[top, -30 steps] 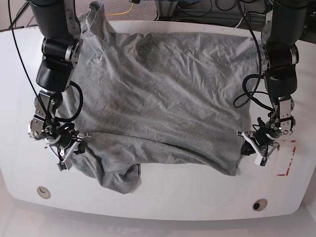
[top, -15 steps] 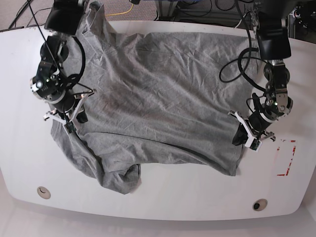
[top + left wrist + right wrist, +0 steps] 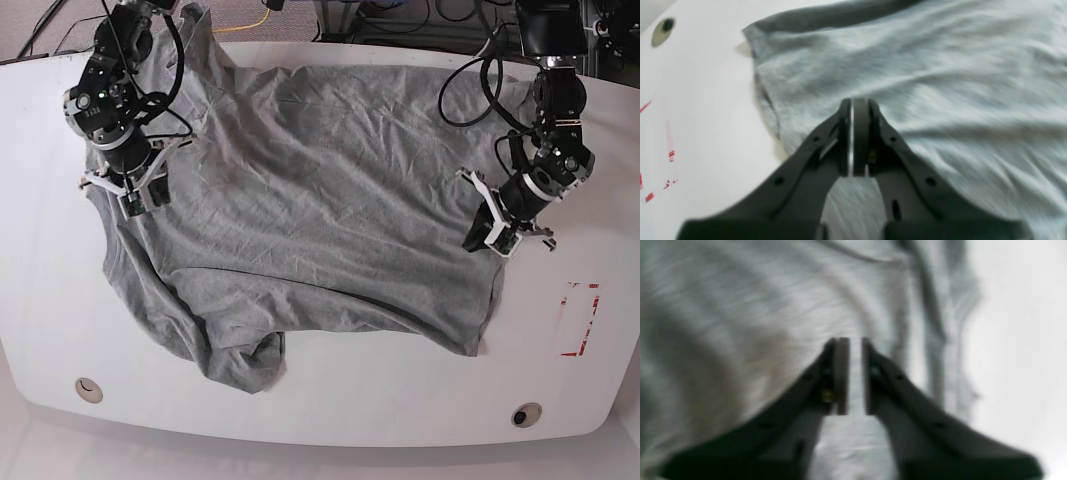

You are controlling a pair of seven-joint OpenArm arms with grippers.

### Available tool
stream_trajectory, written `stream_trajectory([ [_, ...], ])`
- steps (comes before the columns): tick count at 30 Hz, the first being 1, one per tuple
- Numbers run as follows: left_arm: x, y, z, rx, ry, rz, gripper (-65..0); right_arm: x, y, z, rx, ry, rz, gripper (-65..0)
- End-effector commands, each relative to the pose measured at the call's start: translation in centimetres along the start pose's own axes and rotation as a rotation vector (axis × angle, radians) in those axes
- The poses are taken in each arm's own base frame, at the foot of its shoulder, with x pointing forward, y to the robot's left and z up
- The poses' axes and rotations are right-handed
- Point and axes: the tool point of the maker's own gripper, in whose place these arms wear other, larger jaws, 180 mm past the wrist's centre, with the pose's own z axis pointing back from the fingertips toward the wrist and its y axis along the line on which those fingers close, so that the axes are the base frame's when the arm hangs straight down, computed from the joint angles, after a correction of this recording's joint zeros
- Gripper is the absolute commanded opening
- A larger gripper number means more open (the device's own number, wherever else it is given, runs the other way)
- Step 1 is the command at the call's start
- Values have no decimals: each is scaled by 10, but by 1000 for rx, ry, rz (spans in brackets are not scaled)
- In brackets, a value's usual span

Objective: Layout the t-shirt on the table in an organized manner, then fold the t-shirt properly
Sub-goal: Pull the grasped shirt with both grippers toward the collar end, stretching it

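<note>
Grey cotton fills the left wrist view: the t-shirt (image 3: 923, 83) lies wrinkled under the left end effector (image 3: 857, 110), whose jaws are pressed flat together with no cloth between them. To the left the white worktop (image 3: 706, 100) shows bare, with a round hole (image 3: 661, 27) at the far left and red marks (image 3: 668, 156) near the left edge.

From the right wrist view, blurred, the right end effector (image 3: 853, 346) hangs over the shirt with a narrow gap between its jaws; nothing is held in it. Bare worktop lies to the right.

Seen from the base view, the t-shirt (image 3: 320, 190) is spread across the middle of the worktop (image 3: 320, 400), bunched at its near left corner. The right end effector (image 3: 130, 192) is over the shirt's left edge, the left end effector (image 3: 490, 235) over its right edge. A red outline (image 3: 578, 320) is marked near right.
</note>
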Motion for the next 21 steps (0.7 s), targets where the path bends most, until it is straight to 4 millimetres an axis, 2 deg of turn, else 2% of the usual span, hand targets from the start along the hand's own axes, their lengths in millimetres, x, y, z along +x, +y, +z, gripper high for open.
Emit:
stream_trajectory([
  [1, 12, 12, 10, 42, -42, -8, -586, -1, -4, 10, -37, -24, -38, -472],
  [3, 9, 10, 11, 41, -47, 16, -524, -12, -1, 14, -50, -11, -96, -387],
  [6, 7, 10, 19, 47, -64, 57, -428, -26, -2, 21, -81, 7, -162, -304],
  [8, 5, 9, 25, 49, -74, 80, -371, -39, -2, 26, -99, 28, -206, -281],
  [11, 4, 8, 30, 50, -78, 95, -297, -52, -3, 32, -125, 50, -253, -277],
  [14, 3, 7, 30, 49, -77, 97, -265, -65, -13, 41, -171, 68, -293, -277],
  [21, -6, 1, 32, 39, -55, 103, -262, -79, -27, 51, -228, 88, -340, -273],
])
